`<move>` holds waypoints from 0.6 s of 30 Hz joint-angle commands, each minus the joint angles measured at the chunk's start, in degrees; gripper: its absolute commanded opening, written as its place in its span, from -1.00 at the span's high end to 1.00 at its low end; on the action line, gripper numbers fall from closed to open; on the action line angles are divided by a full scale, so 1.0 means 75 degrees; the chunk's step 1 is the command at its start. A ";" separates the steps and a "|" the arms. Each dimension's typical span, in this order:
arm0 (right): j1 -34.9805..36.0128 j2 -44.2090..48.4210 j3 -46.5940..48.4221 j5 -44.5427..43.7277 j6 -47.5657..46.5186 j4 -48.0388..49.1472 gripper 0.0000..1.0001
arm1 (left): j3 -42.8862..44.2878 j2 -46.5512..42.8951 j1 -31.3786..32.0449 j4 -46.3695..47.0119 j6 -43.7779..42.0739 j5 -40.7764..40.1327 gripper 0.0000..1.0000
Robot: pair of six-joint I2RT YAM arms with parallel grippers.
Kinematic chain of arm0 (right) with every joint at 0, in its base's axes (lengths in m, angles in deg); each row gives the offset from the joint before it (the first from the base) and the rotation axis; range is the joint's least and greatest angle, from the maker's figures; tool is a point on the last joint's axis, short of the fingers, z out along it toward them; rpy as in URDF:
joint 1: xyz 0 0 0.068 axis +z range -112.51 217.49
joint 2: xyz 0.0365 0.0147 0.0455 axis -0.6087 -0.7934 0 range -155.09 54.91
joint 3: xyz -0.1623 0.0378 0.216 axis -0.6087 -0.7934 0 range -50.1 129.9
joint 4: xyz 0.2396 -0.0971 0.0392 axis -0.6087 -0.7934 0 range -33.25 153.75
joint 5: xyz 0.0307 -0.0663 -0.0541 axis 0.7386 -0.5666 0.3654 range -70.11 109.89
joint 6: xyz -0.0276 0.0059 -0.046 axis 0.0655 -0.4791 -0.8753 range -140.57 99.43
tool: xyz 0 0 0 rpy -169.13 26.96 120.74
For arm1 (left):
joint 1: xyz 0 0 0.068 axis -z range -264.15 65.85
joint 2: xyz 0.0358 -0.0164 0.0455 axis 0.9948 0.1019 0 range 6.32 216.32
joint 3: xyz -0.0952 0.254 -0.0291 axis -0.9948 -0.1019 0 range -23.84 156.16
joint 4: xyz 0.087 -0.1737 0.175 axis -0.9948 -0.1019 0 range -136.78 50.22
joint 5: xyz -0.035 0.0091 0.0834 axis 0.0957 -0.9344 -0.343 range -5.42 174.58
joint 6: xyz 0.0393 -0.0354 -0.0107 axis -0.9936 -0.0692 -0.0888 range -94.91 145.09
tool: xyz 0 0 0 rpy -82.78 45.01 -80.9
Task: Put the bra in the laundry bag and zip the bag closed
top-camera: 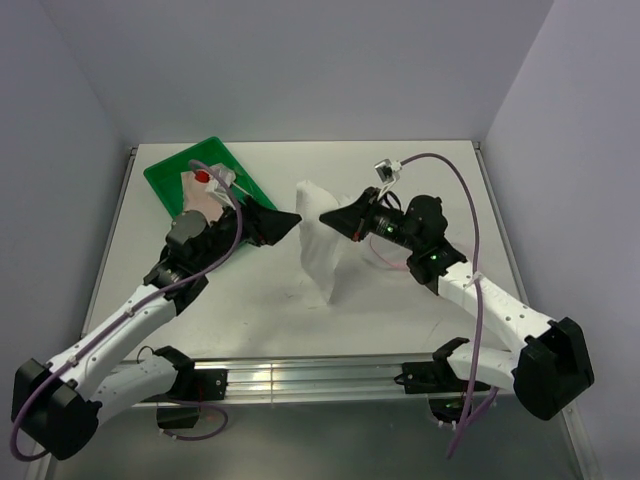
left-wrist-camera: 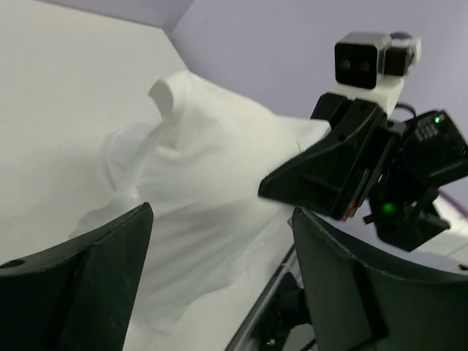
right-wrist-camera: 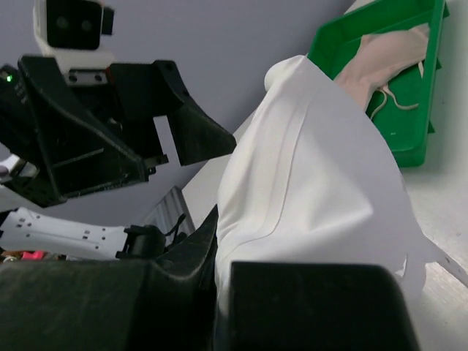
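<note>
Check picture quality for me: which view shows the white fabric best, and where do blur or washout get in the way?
Top external: even light, sharp, but the white fabric barely stands out from the pale table. Left wrist: fabric washed out, its own fingers blurred. Right wrist: best for the fabric; near fingers a dark blur, folds readable, green tray and bra crisp.

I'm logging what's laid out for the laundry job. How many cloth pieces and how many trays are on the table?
Cloth pieces: 2 (white cloth, peach garment)
Trays: 1 (green tray)
Total: 3
A whitish, pink-edged scrap under the right arm is too hidden to count.
</note>
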 commanded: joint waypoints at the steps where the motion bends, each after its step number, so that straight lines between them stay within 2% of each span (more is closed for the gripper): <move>1: -0.0010 0.0357 0.0736 -0.0160 -0.0065 -0.0715 1.00 | -0.0262 -0.0792 0.0027 -0.0236 -0.0902 -0.0247 -0.73; 3: -0.0069 0.0416 0.0935 0.0073 0.0075 -0.0893 1.00 | -0.0580 -0.1237 0.0027 -0.0142 -0.1183 -0.0259 -0.80; 7: -0.0139 0.0486 0.1217 0.0845 0.0427 -0.0952 1.00 | -0.1399 -0.1753 0.0027 -0.0107 -0.1699 -0.0481 -0.82; 12: -0.0315 0.0557 0.1510 0.1644 0.0989 -0.0999 1.00 | -0.2010 -0.2292 0.0039 0.0712 -0.1887 -0.0318 -0.84; 18: -0.0339 0.0545 0.1534 0.2311 0.1656 -0.0472 1.00 | -0.2093 -0.1837 0.0039 0.1778 -0.2005 0.0431 -0.90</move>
